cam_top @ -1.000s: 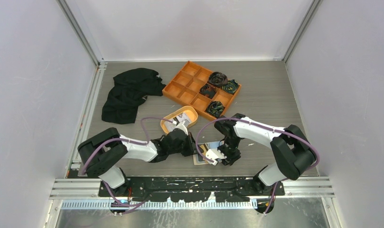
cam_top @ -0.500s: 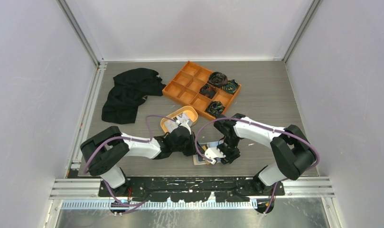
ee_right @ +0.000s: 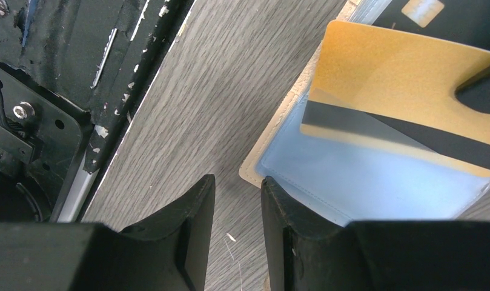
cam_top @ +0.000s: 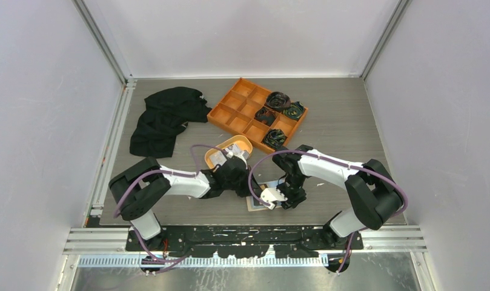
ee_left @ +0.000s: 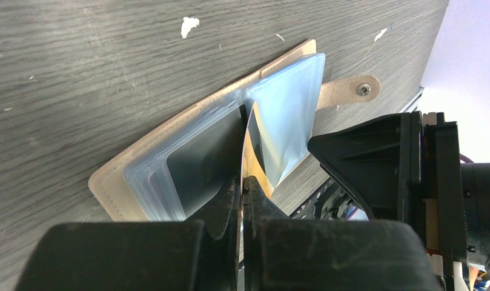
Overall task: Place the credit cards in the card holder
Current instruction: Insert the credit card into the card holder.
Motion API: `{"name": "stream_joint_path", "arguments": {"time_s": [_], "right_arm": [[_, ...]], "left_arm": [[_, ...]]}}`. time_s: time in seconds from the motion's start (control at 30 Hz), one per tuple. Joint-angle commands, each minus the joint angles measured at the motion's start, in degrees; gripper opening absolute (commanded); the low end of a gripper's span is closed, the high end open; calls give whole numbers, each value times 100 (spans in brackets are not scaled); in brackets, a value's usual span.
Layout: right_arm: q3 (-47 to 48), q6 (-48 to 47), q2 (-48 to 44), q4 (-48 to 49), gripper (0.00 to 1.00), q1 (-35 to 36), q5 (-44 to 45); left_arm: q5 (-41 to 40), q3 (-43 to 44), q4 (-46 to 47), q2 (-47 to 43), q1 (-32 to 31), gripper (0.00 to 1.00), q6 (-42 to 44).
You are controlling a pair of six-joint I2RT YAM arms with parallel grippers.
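Gold card, stiff and slick, pinched by its edge in my left gripper; right gripper spread beside the soft-sleeved card holder.

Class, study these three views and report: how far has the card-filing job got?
Done: the card holder lies open, a dark card already in a sleeve. In hand: the left tool pinches a gold card, its edge inside a clear sleeve; the right tool stands at the holder's corner. Left: seat it, then file the cards waiting in the oval dish.
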Motion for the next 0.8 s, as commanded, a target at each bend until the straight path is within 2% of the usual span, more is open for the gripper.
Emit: {"name": "stream_joint_path", "arguments": {"time_s": [0.0,0.53,0.77], "right_arm": [[24,48,-58,80,40,50,-11],[187,329,-214,25,41,51,-241],[444,471,-538,-298,43,58,-659]], "left_arm": [[192,130,-381,243,55,0,81],[608,493,-534,601,227,1,296],[675,456,-554,608,341,9,367]]}}
